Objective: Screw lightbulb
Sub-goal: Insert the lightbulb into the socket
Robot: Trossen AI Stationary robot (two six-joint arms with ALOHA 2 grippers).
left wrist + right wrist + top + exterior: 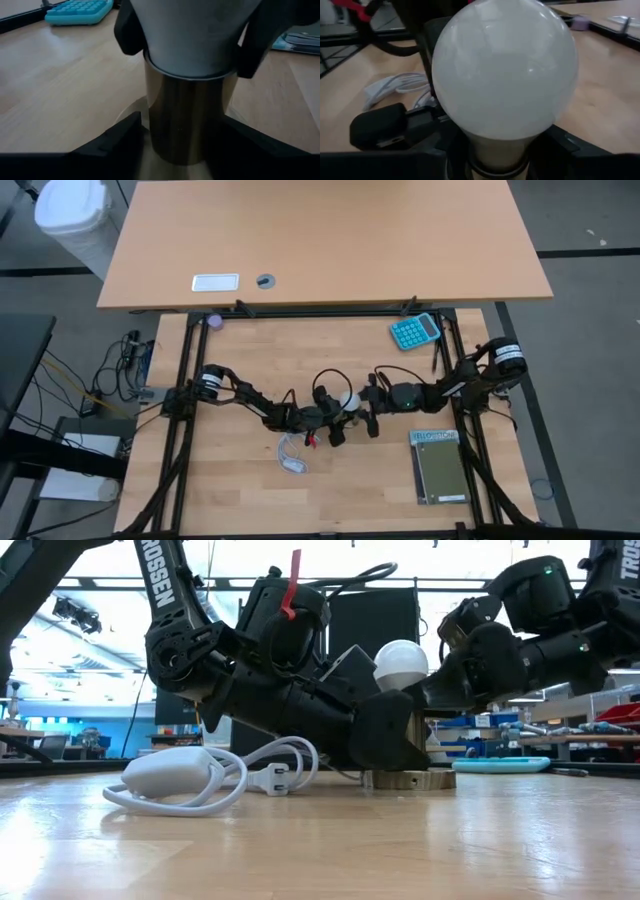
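Basically halfway: lightbulb (401, 664) seated upright in brass socket (187, 120), right jaws clamped on its neck, left jaws bracing socket, tightening probably left.

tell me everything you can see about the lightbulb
The lightbulb is a matte white globe narrowing to a pale neck. It stands upright, globe up, on a brass-coloured socket at mid-table. The right gripper is closed on the neck, one finger on each side; the left gripper straddles the socket below. Its screw base is hidden.

White lightbulb (401, 664) between two dark hands
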